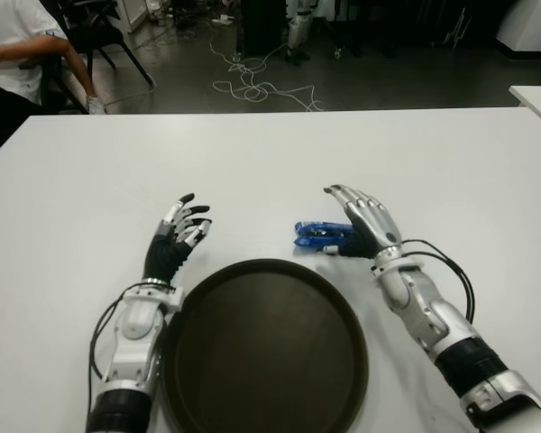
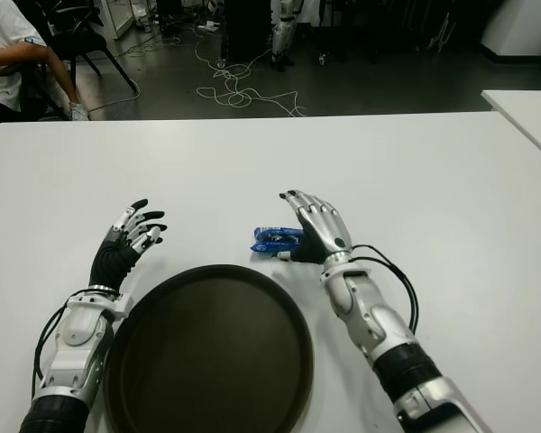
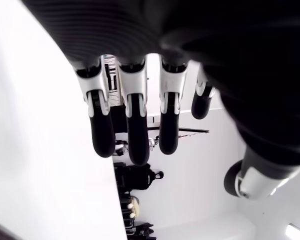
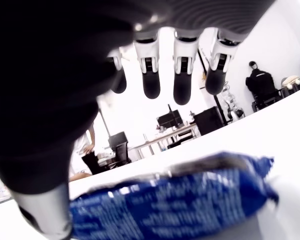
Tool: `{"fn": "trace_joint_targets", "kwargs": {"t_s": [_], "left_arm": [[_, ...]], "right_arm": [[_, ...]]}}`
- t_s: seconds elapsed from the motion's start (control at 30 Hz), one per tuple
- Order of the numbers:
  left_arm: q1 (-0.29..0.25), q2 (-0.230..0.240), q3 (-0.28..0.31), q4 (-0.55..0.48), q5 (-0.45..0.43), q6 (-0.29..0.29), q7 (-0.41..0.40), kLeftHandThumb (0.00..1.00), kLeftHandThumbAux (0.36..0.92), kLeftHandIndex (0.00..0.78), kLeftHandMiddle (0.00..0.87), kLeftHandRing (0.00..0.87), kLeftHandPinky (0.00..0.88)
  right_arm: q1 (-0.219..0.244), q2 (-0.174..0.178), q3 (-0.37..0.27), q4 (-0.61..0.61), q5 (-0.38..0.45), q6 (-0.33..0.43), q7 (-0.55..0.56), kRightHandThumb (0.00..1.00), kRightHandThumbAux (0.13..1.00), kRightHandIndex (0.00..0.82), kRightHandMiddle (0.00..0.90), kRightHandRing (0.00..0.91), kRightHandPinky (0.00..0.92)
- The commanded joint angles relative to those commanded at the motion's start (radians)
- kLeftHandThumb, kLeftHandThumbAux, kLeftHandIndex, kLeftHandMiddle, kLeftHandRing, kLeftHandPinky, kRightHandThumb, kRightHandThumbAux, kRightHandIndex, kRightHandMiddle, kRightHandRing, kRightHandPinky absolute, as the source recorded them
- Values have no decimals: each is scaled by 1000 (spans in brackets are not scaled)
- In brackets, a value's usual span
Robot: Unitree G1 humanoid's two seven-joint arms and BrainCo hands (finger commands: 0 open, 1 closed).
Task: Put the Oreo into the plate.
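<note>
Risk judged: the dark round plate (image 1: 266, 347) is just beside the Oreo pack (image 1: 317, 235), so a shallow closure could push the pack along the white table (image 1: 279, 162). Right hand (image 1: 368, 223) is held open over it, nothing grasped. Left hand (image 1: 176, 236), left of the plate, is spread and empty. Pack is blue, crinkled, lying flat.

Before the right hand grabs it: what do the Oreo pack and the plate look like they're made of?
Oreo pack: thin glossy plastic film, judging by the creases and crimped end in the right wrist view. Plate: dark brown, smooth with a dull sheen and a raised rim, probably plastic or melamine; hard to confirm. The right hand is open over the pack.
</note>
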Motion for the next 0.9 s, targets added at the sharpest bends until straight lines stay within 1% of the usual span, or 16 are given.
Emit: {"fn": "trace_joint_targets", "kwargs": {"t_s": [0.13,0.23,0.33,0.6,0.67,0.77,0.9], "left_arm": [[-4,0,0,6,4,-1,5,462,610,109,259,289,319],[-6,-1,-3,8,10,0,10,472,615,110,263,290,323],[-6,-2,-7,8,18,-2,16,465,610,110,264,290,324],[-6,-5,-9,5,23,-3,19,435,597,110,264,291,322],[-7,-7,-8,4,22,-4,19,435,600,110,264,292,324],[-8,-10,-8,3,22,-1,22,451,605,109,260,291,326],[-11,-12,-8,8,24,2,24,460,603,109,258,290,328]], "right_arm": [[1,-10,7,-11,-4,1,16,0,787,74,111,113,112],[2,-28,21,-54,-17,15,70,0,781,77,109,105,98],[-10,-42,34,-75,-29,26,127,0,781,83,111,102,92],[-23,-56,45,-101,-50,37,185,0,797,107,128,123,108],[-27,-51,53,-96,-54,43,196,0,798,110,130,128,116],[-31,-40,61,-81,-59,48,197,0,803,124,143,150,154],[-39,-8,81,-28,-66,55,180,0,815,129,152,164,170]]}}
